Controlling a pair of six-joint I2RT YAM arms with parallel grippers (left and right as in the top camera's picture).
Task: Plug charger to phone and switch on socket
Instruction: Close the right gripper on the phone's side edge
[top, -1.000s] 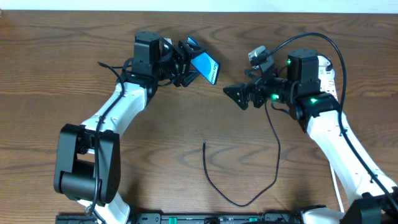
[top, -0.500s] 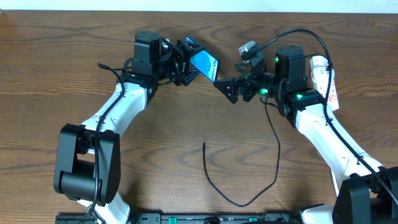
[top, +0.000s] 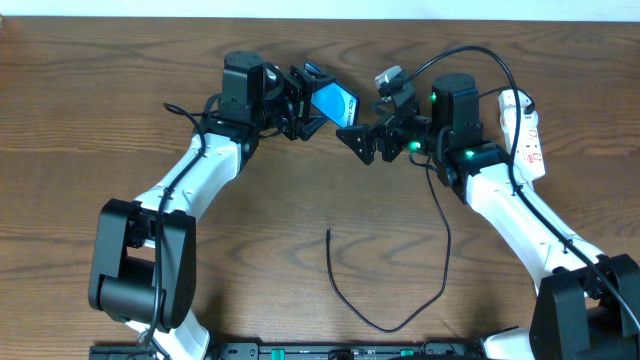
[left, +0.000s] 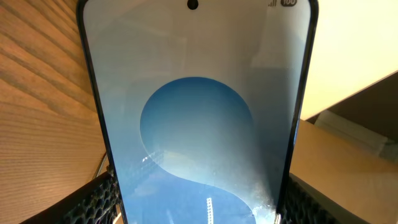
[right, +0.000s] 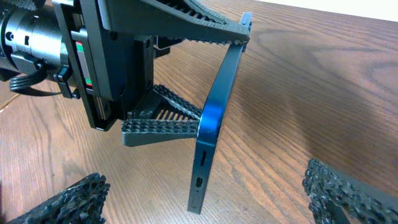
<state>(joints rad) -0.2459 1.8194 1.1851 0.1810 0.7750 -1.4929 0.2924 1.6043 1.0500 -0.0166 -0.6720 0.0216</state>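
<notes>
Wood-grain tabletop (top: 100, 100) fills the overhead view. At its upper middle your left gripper (top: 312, 105) is clamped on the black-edged smartphone with the light-blue screen (top: 335, 103), holding it tilted off the surface. Your right gripper (top: 357, 142) sits just beside it, jaws spread wide and empty. The thin black charger cable (top: 400, 322) loops across the lower middle, its free tip (top: 329, 232) lying well apart from both hands, and the narrow white power strip (top: 528, 125) lies at the right edge. In the left wrist view the screen fills the frame. Mesh pads (left: 93, 199) flank its lower corners and the small camera hole (left: 193, 5) sits at the top, so the charging end probably points away from that hand, toward the right gripper. In the right wrist view the phone stands edge-on at centre, between your own pads (right: 348, 190) in the bottom corners. This looks like a handover. Close squarely on the free end, stay clear of the charging port, and loosen the left only once the right is firm.
</notes>
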